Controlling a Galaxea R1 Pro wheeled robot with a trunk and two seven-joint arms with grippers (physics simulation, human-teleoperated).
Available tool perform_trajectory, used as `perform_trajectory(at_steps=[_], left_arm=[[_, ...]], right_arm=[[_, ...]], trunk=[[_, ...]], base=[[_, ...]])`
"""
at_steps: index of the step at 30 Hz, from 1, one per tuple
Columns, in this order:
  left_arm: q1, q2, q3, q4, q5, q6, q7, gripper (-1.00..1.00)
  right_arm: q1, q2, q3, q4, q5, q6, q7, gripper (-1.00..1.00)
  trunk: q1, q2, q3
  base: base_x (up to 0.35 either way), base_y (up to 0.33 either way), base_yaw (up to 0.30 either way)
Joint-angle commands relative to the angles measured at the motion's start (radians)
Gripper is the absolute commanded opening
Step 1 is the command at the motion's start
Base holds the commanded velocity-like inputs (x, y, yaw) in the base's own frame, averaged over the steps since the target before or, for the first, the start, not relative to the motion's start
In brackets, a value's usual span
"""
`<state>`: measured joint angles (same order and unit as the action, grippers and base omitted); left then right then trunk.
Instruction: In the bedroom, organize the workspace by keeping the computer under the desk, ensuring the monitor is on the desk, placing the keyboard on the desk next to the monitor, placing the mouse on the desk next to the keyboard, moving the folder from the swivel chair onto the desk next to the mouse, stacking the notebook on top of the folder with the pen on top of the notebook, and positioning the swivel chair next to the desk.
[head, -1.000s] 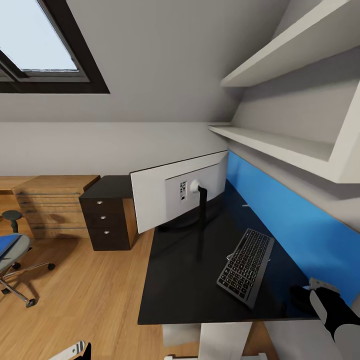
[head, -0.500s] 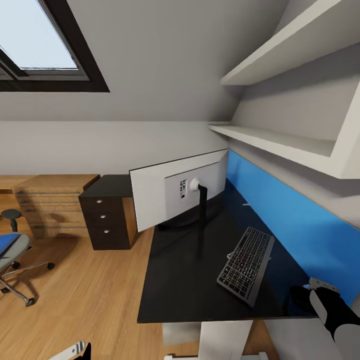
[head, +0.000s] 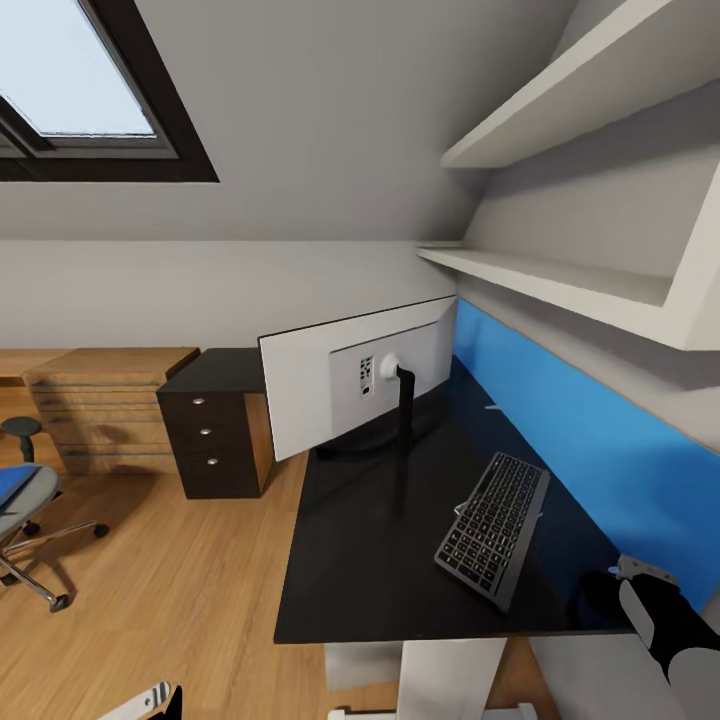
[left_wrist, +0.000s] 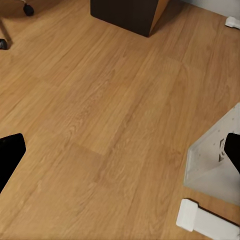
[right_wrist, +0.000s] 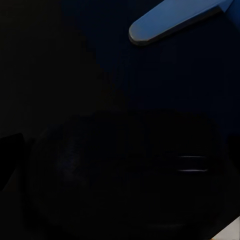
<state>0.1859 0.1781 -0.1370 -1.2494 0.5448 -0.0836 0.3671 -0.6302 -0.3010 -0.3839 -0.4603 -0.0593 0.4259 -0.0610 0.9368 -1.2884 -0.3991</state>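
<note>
- Your right gripper (head: 640, 575) sits at the desk's (head: 380, 560) near corner by the blue panel (head: 590, 440), right over the mouse (right_wrist: 125, 175), a dark oval close under the wrist camera; whether the fingers are closed on it, you cannot tell (too dark).
- Your left gripper (left_wrist: 120, 150) hangs low over the wood floor (left_wrist: 100, 115) on the desk's open side, its black fingertips (left_wrist: 10, 155) spread wide with nothing between them.
- The computer (left_wrist: 215, 160) stands on the floor by the desk's white foot (left_wrist: 205, 222).
- The keyboard (head: 493, 530) lies on the desk, just beyond the mouse.
- The monitor (head: 355, 385) stands at the desk's far end, pale back toward you.
- Away from the desk, across the floor, the chair (head: 30, 520) stands with something blue on its seat.
</note>
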Motion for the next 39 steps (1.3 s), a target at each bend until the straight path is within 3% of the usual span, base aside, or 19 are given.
perform_trajectory(at_steps=[1, 13, 14, 37, 38, 39], left_arm=[[-0.001, 0.001, -0.004, -0.001, 0.011, -0.007, 0.006, 1.00], [-0.001, 0.001, -0.003, -0.001, 0.011, -0.006, 0.006, 1.00], [-0.001, 0.001, -0.003, -0.001, 0.011, -0.007, 0.006, 1.00], [-0.001, 0.001, -0.003, -0.001, 0.012, -0.005, 0.006, 1.00], [0.000, 0.001, -0.003, 0.000, 0.012, -0.006, 0.006, 1.00], [0.000, 0.001, -0.003, 0.000, 0.012, -0.006, 0.006, 1.00]], right_arm=[[0.000, 0.000, -0.001, -0.001, -0.005, 0.005, -0.004, 1.00], [0.000, 0.000, -0.001, -0.003, -0.005, 0.005, -0.004, 1.00], [0.000, 0.000, -0.001, -0.003, -0.005, 0.005, -0.004, -1.00], [0.000, 0.002, 0.004, -0.017, -0.007, 0.004, -0.005, -1.00], [0.001, 0.004, 0.002, -0.110, -0.008, 0.052, -0.003, -1.00], [0.001, 0.005, 0.001, -0.123, -0.008, 0.061, -0.003, -1.00]], trunk=[[0.000, -0.001, -0.001], [0.000, -0.001, -0.001], [0.000, -0.001, -0.001], [0.000, -0.001, -0.001], [0.000, -0.001, -0.001], [0.000, -0.001, -0.001]], base=[[0.000, 0.000, 0.000], [0.000, 0.000, 0.000], [0.000, 0.000, 0.000], [0.000, 0.000, 0.000], [0.000, 0.000, 0.000], [0.000, 0.000, 0.000]])
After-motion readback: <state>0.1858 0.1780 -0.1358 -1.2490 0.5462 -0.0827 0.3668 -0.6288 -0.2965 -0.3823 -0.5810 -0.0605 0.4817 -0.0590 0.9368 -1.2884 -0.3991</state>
